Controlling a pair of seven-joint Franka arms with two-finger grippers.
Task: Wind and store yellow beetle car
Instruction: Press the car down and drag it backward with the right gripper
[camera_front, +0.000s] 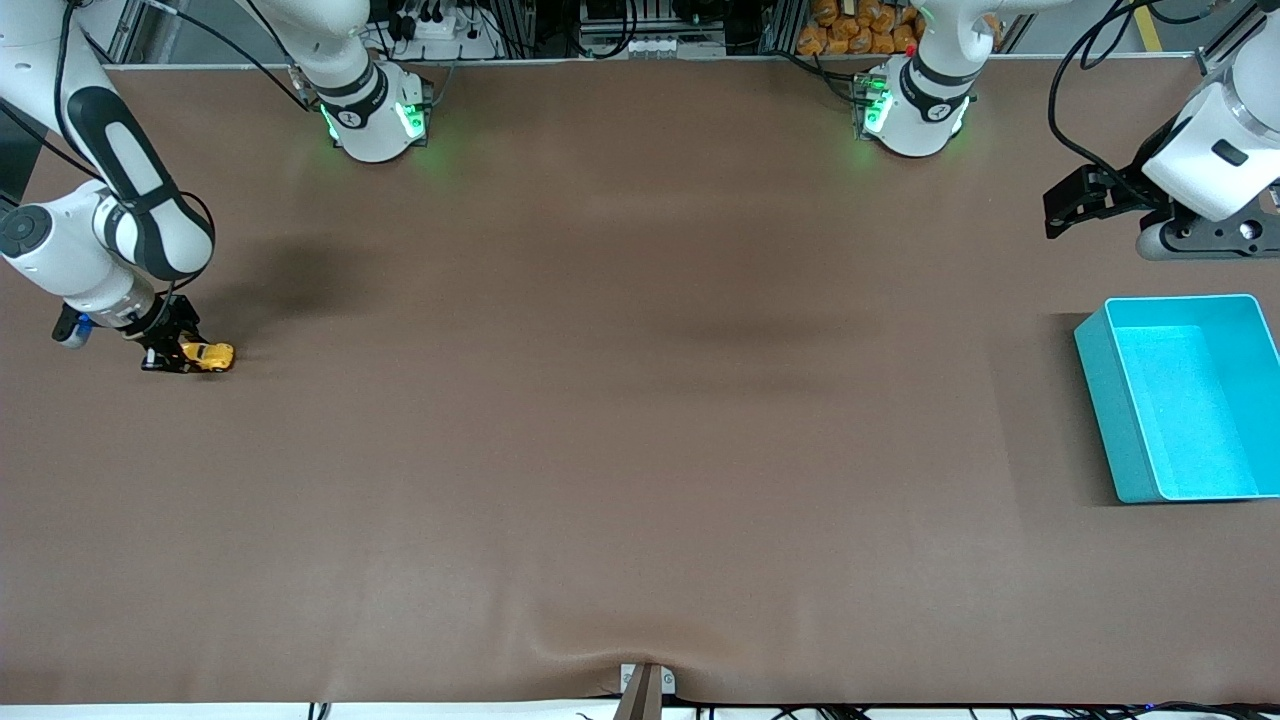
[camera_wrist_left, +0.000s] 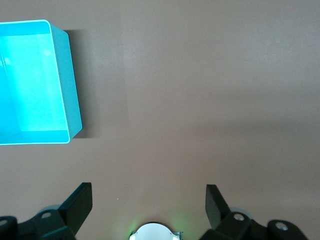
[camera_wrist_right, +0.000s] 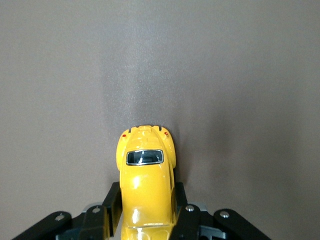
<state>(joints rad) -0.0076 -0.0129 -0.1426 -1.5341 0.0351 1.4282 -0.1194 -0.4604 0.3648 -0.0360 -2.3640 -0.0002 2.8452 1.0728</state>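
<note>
The yellow beetle car (camera_front: 208, 355) sits on the brown table at the right arm's end, its wheels down. My right gripper (camera_front: 178, 355) is shut on the car's sides; in the right wrist view the black fingers (camera_wrist_right: 112, 202) clamp the yellow body (camera_wrist_right: 146, 190), whose rounded end with a dark window sticks out past them. My left gripper (camera_front: 1062, 208) hangs open over the table at the left arm's end, above the teal bin (camera_front: 1120, 430). In the left wrist view its fingers (camera_wrist_left: 80, 202) stand wide apart with nothing between them, and the bin (camera_wrist_left: 67, 85) shows empty.
The two arm bases (camera_front: 375, 115) (camera_front: 910, 110) stand along the table edge farthest from the front camera. A small bracket (camera_front: 645, 685) sits at the nearest edge. Bare brown table lies between the car and the bin.
</note>
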